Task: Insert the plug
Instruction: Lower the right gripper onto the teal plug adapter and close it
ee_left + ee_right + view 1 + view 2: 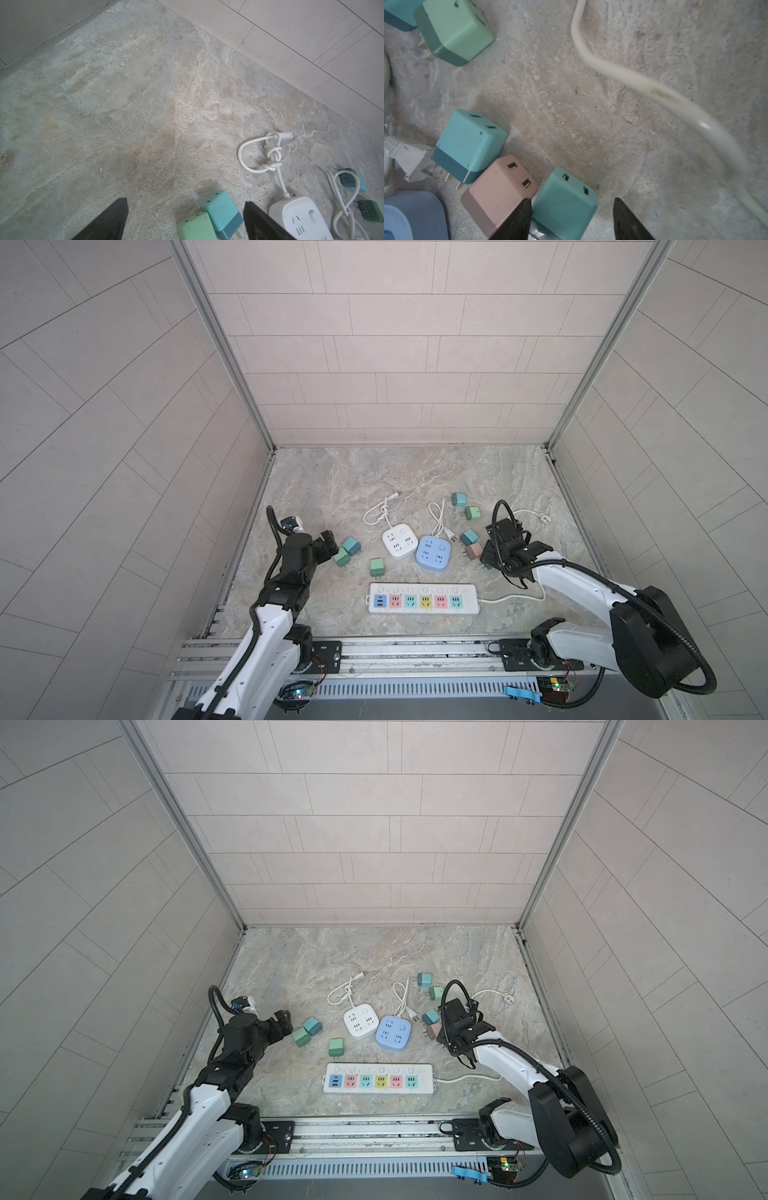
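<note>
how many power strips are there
3: white square strip in the middle, blue square strip just right of it, long white strip in front of both. None appear hidden.

Hand (pixel 185 201) spread wide over the tabletop (pixel 145 104), green plug (pixel 195 226) and teal plug (pixel 222 209) touching each other between its fingers (pixel 261 222), hugging one side. Just outside that finger there's a white socket cube (pixel 299 218), knotted cord (pixel 272 153) further out.

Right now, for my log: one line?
left gripper: open | right gripper: open, astride teal cube plug | long white power strip: empty
</note>
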Controlling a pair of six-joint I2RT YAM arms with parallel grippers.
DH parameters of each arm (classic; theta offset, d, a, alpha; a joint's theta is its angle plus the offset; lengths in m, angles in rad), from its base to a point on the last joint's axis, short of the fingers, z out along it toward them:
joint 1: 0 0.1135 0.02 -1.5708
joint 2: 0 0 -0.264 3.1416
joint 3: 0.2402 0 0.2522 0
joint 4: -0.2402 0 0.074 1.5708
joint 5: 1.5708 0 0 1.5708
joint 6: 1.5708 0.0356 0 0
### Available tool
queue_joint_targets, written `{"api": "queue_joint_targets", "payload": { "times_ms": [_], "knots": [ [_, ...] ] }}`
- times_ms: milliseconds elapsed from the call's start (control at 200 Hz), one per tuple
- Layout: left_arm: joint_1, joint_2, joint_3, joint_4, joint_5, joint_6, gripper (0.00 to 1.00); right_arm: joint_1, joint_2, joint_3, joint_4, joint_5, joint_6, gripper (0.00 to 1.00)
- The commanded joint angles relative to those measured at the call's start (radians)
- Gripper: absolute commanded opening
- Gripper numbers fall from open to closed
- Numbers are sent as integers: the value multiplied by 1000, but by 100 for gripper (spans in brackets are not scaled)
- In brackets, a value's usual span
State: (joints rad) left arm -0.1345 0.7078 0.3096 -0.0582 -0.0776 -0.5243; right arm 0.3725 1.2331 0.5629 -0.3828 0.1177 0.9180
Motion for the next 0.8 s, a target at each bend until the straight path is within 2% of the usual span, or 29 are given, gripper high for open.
{"api": "queue_joint_targets", "payload": {
  "times_ms": [0,610,796],
  "knots": [
    [-7,1,9,14,-9,-11,93,17,28,22,4,25,15,65],
    [-11,7,12,17,-9,-8,93,56,61,-1,-7,77,37,65],
    [-11,7,11,18,-9,-6,93,57,101,-1,15,57,45,61]
  ]
}}
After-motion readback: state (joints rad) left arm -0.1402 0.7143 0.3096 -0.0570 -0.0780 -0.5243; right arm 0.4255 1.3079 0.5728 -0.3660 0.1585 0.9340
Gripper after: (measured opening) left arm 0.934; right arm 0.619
